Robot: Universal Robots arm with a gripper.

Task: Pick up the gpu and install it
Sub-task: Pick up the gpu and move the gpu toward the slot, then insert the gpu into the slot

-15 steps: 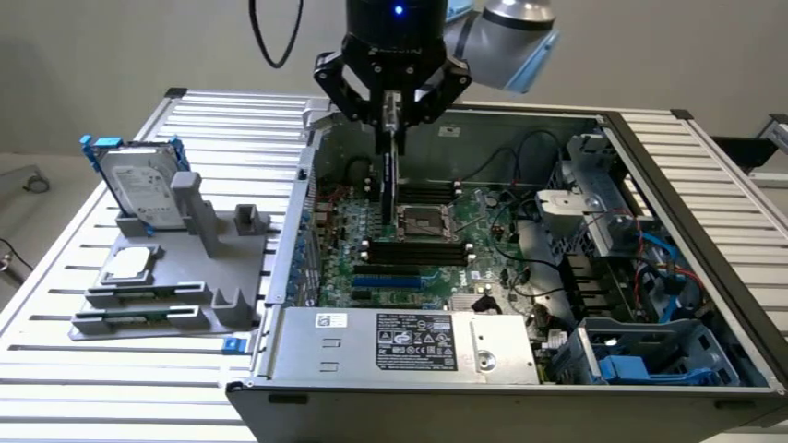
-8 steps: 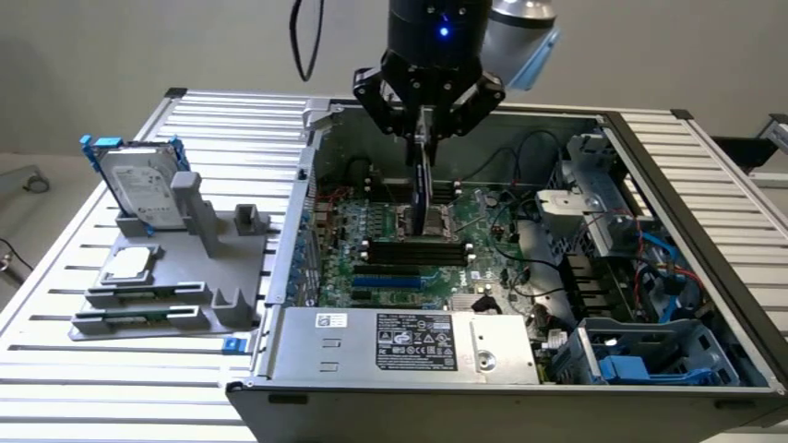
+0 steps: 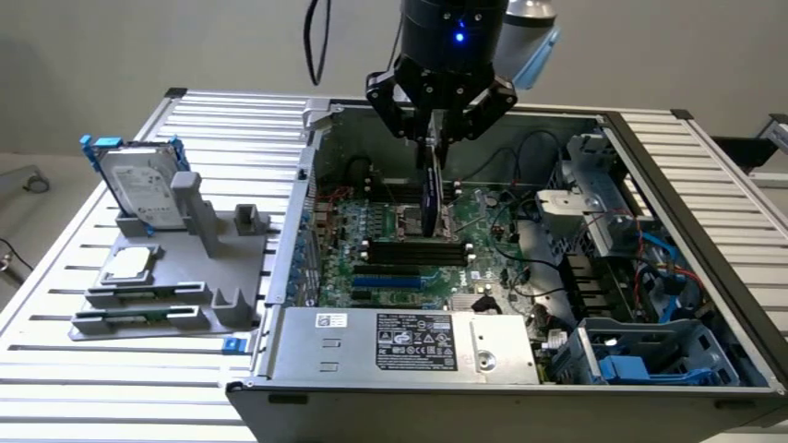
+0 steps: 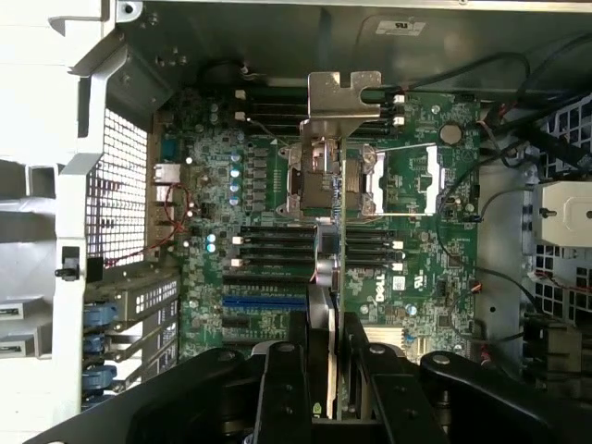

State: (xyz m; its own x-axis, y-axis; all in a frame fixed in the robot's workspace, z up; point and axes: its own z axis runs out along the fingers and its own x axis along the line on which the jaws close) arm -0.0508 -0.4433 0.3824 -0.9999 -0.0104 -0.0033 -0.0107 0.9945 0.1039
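Observation:
The gpu [image 3: 434, 198] hangs edge-down inside the open computer case [image 3: 299, 175], just above the green motherboard [image 3: 394, 249]. My gripper [image 3: 435, 138] is shut on its upper edge. In the wrist view the gpu [image 4: 336, 277] appears edge-on as a thin strip running away from my gripper [image 4: 326, 379], with its silver bracket [image 4: 344, 97] at the far end. It sits over the motherboard [image 4: 259, 185], close to the black slots and the blue slot [image 4: 264, 301]. Whether its lower edge touches a slot I cannot tell.
A grey fixture [image 3: 185, 277] on the exterior view's left holds a silver hard drive in a blue frame [image 3: 138, 185] and a square processor chip [image 3: 129, 263]. A power supply box [image 3: 407, 340] fills the case's near side. Drive cages and cables [image 3: 603, 240] crowd its right.

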